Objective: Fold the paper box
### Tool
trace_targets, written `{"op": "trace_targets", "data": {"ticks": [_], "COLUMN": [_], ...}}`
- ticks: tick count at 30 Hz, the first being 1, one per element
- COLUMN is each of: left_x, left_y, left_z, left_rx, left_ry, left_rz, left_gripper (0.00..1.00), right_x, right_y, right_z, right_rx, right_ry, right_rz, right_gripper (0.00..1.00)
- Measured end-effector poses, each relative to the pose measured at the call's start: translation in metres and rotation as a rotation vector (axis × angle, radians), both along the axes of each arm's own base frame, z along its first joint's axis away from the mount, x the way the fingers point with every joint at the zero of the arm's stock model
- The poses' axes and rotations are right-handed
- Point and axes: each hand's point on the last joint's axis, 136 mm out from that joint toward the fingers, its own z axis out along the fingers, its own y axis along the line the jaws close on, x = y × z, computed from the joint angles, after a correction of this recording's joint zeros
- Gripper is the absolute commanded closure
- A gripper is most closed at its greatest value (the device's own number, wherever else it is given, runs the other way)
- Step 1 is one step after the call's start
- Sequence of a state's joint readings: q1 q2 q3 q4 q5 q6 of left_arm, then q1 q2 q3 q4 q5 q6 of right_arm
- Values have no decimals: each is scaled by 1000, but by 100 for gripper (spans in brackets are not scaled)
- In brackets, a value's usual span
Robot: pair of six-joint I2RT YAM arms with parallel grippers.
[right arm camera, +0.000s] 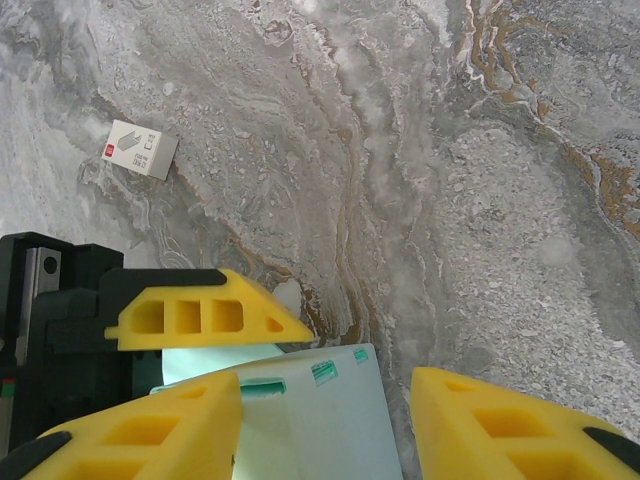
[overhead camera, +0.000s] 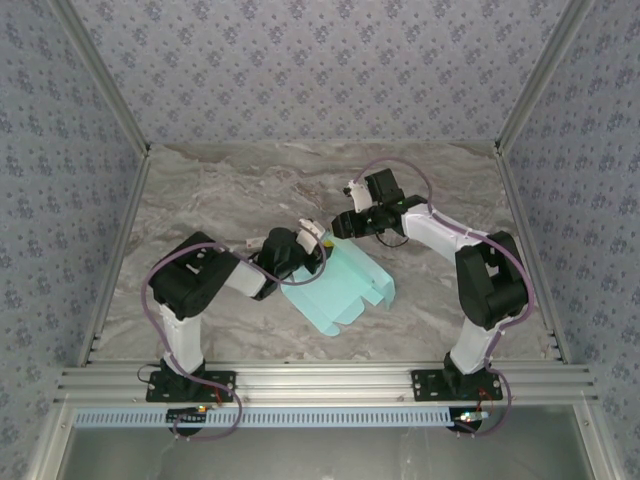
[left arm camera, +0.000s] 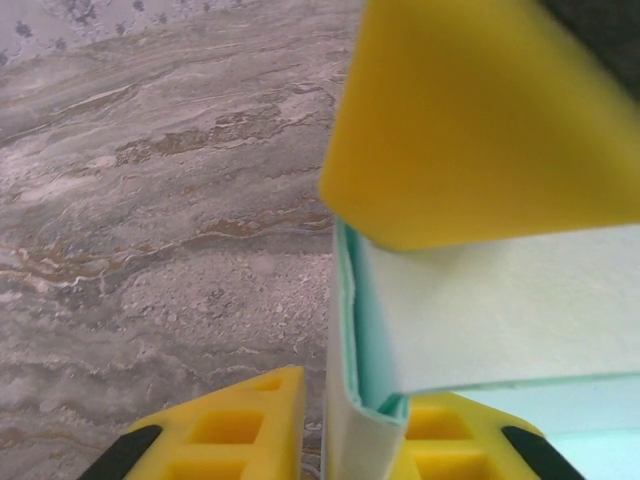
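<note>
1. Here, the paper box (overhead camera: pixel 342 290) is laid flat just right of the left gripper (left arm camera: pixel 352 400), with a raised fold between its fingers. Whether it is clamped cannot be told.
2. The right gripper (right arm camera: pixel 325 385) is held parted over the box corner beside the left gripper.
3. The box is set diagonally, its notched flaps pointing away from the left gripper.

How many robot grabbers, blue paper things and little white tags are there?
Grippers: 2 (left gripper, right gripper)
Paper box, pale blue: 1
White tag: 1
Total: 4
</note>
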State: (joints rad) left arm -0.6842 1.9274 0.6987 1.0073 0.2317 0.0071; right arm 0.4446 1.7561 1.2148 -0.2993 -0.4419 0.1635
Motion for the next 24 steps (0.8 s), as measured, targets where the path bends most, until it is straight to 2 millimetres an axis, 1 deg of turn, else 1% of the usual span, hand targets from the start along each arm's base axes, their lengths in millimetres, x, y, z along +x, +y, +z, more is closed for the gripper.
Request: {"op": "trace_targets", "data": {"ticks": [5,9,12,14,16,20,22,24], "left_x": [-1,0,2,4,7,13,15,15], "left_y": [-2,-2,2,7,14,33,45,54], "left_z": [0,0,1,2,5,21,27,29], "left_rx": [-1,-1,9,19,31,46,58,72], "left_ry": [2,3,15,29,46,72,85,104], "left_rz": [-12,-7,20,53,99,226,300,364], "left_gripper": [90,93,94,95,96,98,100,100], "right_x": [1,2,1,3,5,4,-5,-18], "right_y": [-1,-3,-8,-15,-23,-46,-58,-66], "right_z": [0,0,4,16,32,83,104,118], "right_rx": [0,-1,-2,6,17,36,30,25], "right_ry": [0,1,4,-15,-47,-165,-221,-253], "right_rz": [-3,-9,-19,-35,-55,-112,-141,-165], "right_gripper": [49,48,46,46,46,44,43,41]}}
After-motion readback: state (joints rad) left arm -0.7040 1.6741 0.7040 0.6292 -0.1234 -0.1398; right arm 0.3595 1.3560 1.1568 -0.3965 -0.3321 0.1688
